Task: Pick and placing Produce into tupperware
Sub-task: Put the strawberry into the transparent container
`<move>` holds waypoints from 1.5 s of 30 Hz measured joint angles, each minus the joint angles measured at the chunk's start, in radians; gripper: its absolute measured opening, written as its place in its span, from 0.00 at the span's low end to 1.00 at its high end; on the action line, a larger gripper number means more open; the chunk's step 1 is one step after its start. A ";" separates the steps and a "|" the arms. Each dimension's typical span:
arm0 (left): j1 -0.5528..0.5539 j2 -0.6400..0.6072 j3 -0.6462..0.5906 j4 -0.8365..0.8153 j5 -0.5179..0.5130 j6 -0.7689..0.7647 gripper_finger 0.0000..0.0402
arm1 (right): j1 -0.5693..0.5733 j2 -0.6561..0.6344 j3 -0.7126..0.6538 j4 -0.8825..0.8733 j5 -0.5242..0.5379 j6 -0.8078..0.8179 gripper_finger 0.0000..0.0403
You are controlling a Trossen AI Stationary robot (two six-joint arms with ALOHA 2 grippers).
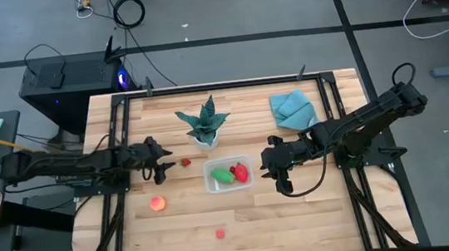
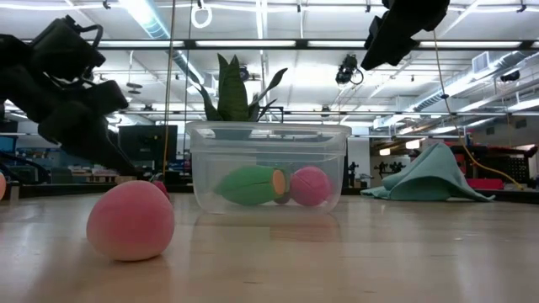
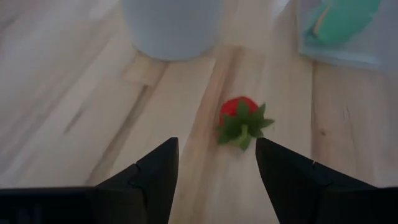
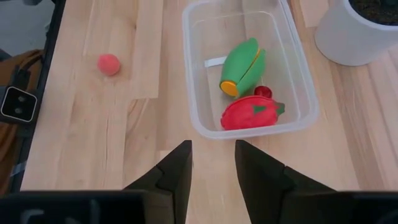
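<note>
The clear tub (image 1: 228, 175) stands mid-table and holds a green oval toy (image 4: 242, 65), a red toy (image 4: 252, 113) and a small red piece (image 4: 263, 91). A toy strawberry (image 1: 186, 162) lies on the wood left of the tub, just ahead of my left gripper (image 1: 161, 162). In the left wrist view the strawberry (image 3: 242, 121) lies beyond the open, empty fingers (image 3: 216, 180). An orange-pink ball (image 1: 157, 203) and a small red toy (image 1: 219, 234) lie nearer the front edge. My right gripper (image 1: 275, 167) is open and empty right of the tub, as its wrist view (image 4: 212, 165) shows.
A spiky green plant in a white pot (image 1: 206, 123) stands just behind the tub and close to the strawberry. A blue cloth (image 1: 292, 108) lies at the back right. Bare wood shows along the front of the table around the ball (image 2: 130, 220).
</note>
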 joint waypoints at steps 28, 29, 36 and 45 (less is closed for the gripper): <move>-0.002 0.312 0.003 0.254 0.066 0.039 0.44 | 0.000 0.001 0.000 0.000 0.000 0.000 0.32; -0.002 0.315 0.003 0.261 0.065 0.047 0.43 | 0.000 0.001 0.000 0.000 0.000 0.000 0.32; -0.002 0.316 0.003 0.295 0.065 0.072 0.42 | 0.000 0.001 0.000 0.000 0.000 0.000 0.32; -0.002 0.316 0.003 0.294 0.065 0.074 0.41 | 0.000 0.001 0.000 0.000 0.000 0.000 0.32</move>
